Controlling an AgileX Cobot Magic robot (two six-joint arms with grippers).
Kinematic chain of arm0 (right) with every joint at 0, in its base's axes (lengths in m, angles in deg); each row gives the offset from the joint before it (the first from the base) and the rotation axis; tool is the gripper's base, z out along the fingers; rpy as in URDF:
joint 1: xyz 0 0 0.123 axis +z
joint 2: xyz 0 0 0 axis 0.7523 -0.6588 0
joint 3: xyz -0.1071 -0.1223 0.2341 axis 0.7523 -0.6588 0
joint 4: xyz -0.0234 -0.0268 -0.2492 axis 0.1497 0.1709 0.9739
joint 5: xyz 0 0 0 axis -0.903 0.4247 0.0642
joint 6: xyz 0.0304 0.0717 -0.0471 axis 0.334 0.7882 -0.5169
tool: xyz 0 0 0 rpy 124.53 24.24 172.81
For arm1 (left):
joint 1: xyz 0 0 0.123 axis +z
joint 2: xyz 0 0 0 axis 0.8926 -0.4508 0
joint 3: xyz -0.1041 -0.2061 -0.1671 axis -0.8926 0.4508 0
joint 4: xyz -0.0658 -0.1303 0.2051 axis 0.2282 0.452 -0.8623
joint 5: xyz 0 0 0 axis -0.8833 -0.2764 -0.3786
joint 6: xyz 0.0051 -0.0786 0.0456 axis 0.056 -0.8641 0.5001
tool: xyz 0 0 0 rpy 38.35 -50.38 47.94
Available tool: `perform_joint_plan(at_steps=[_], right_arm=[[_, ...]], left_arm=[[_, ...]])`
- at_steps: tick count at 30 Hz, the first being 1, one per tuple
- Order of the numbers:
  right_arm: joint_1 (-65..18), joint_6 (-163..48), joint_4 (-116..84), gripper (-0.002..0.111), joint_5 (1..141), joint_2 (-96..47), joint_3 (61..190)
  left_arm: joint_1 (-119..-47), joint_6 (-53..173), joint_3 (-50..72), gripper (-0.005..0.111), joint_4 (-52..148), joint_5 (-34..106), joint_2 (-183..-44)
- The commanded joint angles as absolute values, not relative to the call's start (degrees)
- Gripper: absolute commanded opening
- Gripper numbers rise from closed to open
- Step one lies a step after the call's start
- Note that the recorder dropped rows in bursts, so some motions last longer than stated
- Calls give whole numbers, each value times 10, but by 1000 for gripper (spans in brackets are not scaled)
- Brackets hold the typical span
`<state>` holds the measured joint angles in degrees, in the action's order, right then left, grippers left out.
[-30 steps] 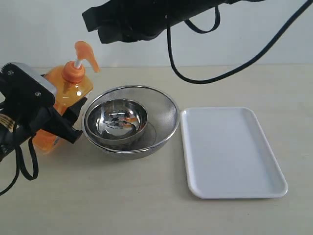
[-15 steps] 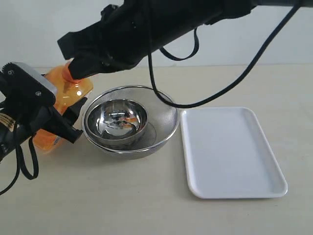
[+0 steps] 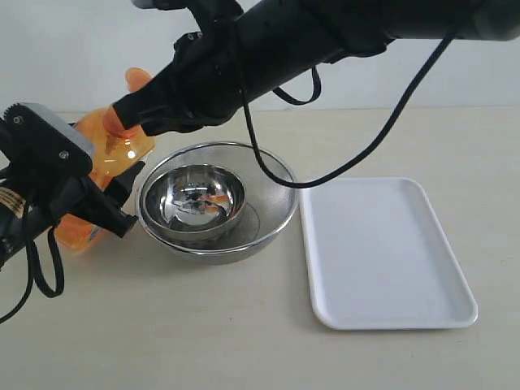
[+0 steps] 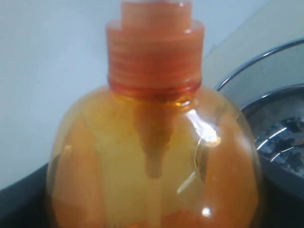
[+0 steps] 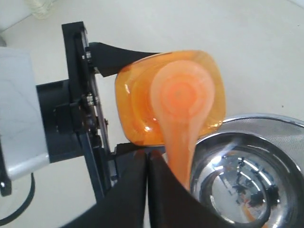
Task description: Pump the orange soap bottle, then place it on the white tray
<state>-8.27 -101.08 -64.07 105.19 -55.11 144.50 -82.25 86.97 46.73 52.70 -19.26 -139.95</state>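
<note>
The orange soap bottle (image 3: 114,154) is held above the table (image 3: 203,325) at the left of the exterior view, just beside the mesh bowl (image 3: 268,175) (a smaller steel bowl (image 3: 199,199) sits inside it) and well apart from the white tray (image 3: 382,252), which lies on the bowl's other side; the left gripper (image 3: 122,199) clamps the bottle's body between its black fingers; the right gripper (image 5: 148,164), its fingers pressed together on nothing, hangs just beside the pump head (image 5: 178,109); whether it touches the pump I cannot tell.
</note>
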Motion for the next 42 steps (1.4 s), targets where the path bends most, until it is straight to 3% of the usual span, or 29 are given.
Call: perform_joint_plan(at_steps=[1, 12, 22, 32, 42], right_arm=[[-83, -998, -614, 0, 1027, -549, 1446], [-83, -983, -596, 0, 1013, -549, 1446], [-83, -1057, -691, 0, 1113, -508, 1448], [-83, -966, -583, 0, 1018, -376, 1448], [-83, -890, -503, 0, 1010, -398, 1448]], left_arm=[[-821, 875, 464, 5, 524, -204, -1394], [-821, 875, 464, 5, 524, -204, -1394], [-821, 875, 464, 5, 524, -204, -1394], [-821, 903, 464, 5, 524, -187, -1394], [-821, 929, 464, 5, 524, -184, -1394]])
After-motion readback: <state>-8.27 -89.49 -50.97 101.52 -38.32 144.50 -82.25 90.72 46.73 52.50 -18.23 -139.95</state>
